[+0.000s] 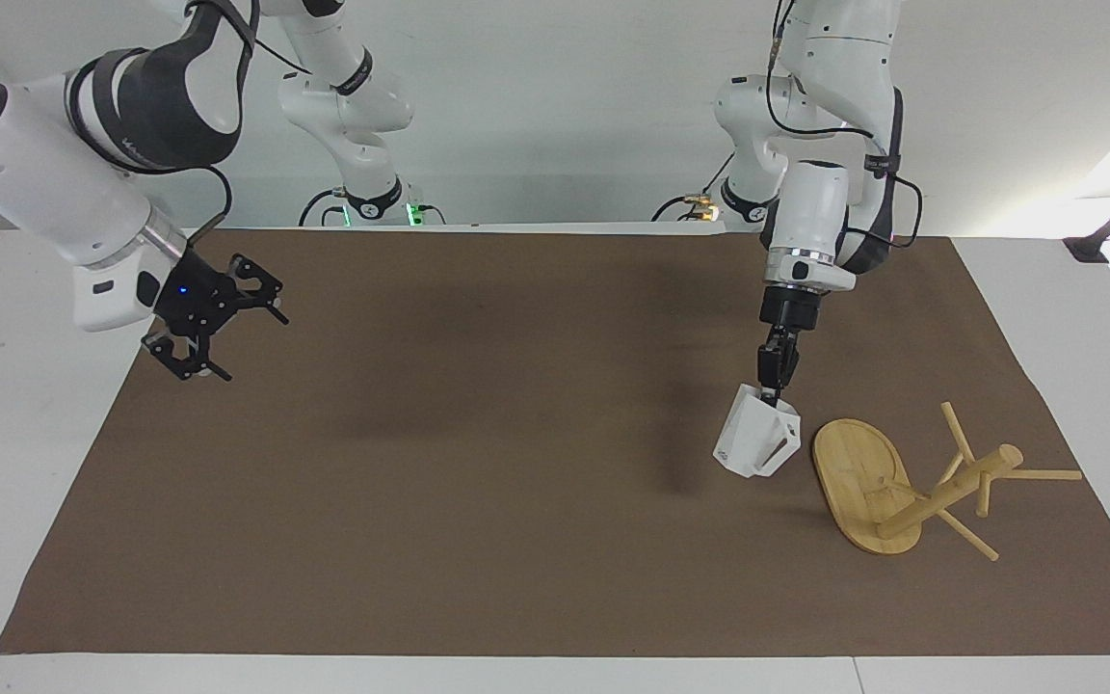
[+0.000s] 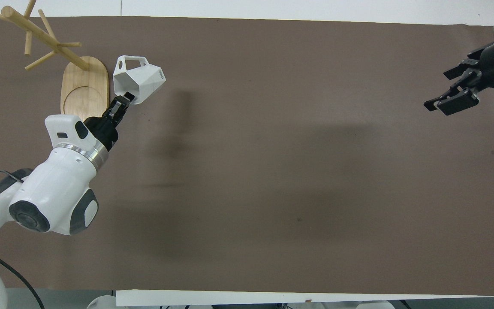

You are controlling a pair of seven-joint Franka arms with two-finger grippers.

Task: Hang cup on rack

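White cup (image 1: 757, 444) in tilted left gripper (image 1: 773, 389)

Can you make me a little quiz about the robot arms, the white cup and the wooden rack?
1. True or false: the cup already hangs on a peg of the rack.
2. Which gripper is shut on the cup's rim? A) left gripper B) right gripper C) both
3. Fill in: the rack is not tipped over; it stands ____ on the brown mat.

Key:
1. False. The cup is held in the air beside the rack's oval base.
2. A. The right gripper is open and holds nothing, over the mat's edge at the right arm's end of the table.
3. Upright, its base flat and its pegs clear of the mat.
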